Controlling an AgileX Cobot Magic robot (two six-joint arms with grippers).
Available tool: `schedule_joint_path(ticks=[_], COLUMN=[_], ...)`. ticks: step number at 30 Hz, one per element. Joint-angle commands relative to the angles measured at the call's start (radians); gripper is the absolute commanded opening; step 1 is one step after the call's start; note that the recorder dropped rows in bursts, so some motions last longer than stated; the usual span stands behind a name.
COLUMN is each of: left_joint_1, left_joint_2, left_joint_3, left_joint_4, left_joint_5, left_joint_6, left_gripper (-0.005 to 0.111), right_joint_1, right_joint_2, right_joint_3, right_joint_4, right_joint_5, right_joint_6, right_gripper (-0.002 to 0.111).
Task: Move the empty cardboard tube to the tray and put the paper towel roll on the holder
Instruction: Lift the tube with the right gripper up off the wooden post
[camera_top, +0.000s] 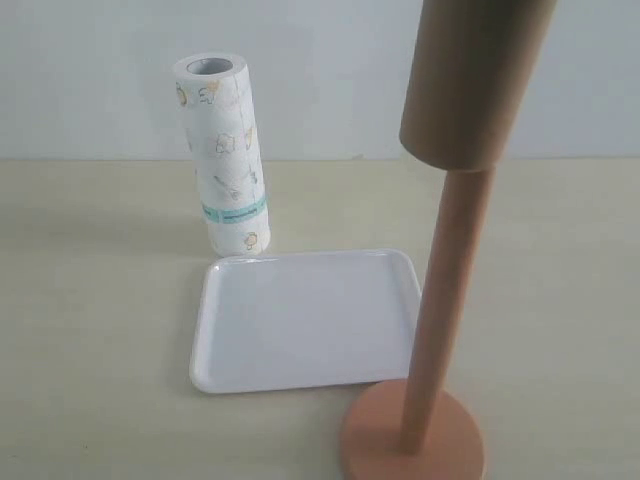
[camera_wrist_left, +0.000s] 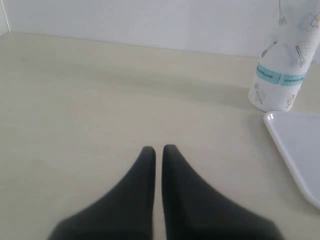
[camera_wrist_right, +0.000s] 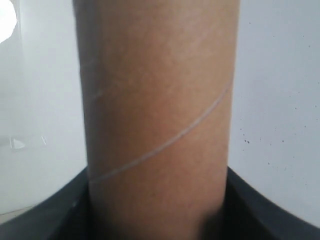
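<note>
The brown cardboard tube (camera_top: 470, 80) is raised high on the holder's dowel (camera_top: 445, 300), and its lower end still covers the dowel's top. The tube's upper part runs out of the exterior view. In the right wrist view the cardboard tube (camera_wrist_right: 157, 100) fills the middle, and my right gripper (camera_wrist_right: 157, 212) is shut on it with black fingers (camera_wrist_right: 45, 220) on both sides. The white tray (camera_top: 305, 320) lies empty left of the holder base (camera_top: 412, 440). The printed paper towel roll (camera_top: 225, 150) stands behind the tray. My left gripper (camera_wrist_left: 159, 149) is shut on nothing, low over the table, with the paper towel roll (camera_wrist_left: 285, 60) and the tray (camera_wrist_left: 300, 145) off to one side.
A pale beige tabletop (camera_top: 90, 300) carries everything, with a white wall (camera_top: 330, 70) behind it. Neither arm shows in the exterior view.
</note>
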Motion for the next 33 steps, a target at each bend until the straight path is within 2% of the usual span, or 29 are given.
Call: schedule_joint_path(ticks=[1, 7, 15, 21, 33], left_joint_1=[0.002, 0.002, 0.002, 0.002, 0.002], left_joint_2=[-0.004, -0.004, -0.004, -0.004, -0.004], left_joint_3=[0.003, 0.003, 0.003, 0.003, 0.003], left_joint_4=[0.000, 0.000, 0.000, 0.000, 0.000], left_joint_5=[-0.002, -0.002, -0.002, -0.002, -0.002], left_joint_6=[0.003, 0.003, 0.003, 0.003, 0.003], left_gripper=[0.004, 0.004, 0.004, 0.004, 0.004], right_joint_1=[0.001, 0.001, 0.001, 0.001, 0.001], right_joint_2=[-0.007, -0.007, 0.019, 0.110, 0.264], right_joint_3=[-0.034, -0.080, -0.176, -0.250, -0.314], right_joint_4=[-0.018, -0.048, -0.232, -0.512, -0.522], right_joint_5=[-0.007, 0.018, 0.151, 0.194, 0.186], right_joint_6=[0.018, 0.026, 0.087, 0.240, 0.176], right_gripper=[0.000, 0.000, 0.000, 0.000, 0.000])
